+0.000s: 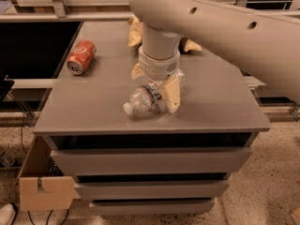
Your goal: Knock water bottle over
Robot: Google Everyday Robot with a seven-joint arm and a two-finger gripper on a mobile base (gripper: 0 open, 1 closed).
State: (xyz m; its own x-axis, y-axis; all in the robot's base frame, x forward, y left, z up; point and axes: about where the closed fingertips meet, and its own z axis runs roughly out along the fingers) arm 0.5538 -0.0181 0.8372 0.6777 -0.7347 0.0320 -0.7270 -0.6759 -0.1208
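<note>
Water bottle [144, 100] is seen tipped over on the table [93, 104], right at the pincer [155, 91]; it's not gripped tbh.

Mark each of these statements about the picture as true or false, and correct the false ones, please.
1. The water bottle lies on its side on the cabinet top. True.
2. The orange soda can stands upright. False: it lies on its side, at the left rear of the top.
3. The gripper is right at the water bottle. True.
4. The bottle's white cap points to the right of the picture. False: it points to the left front.
5. The cardboard box sits on the cabinet top. False: it is on the floor, at the cabinet's left.
</note>
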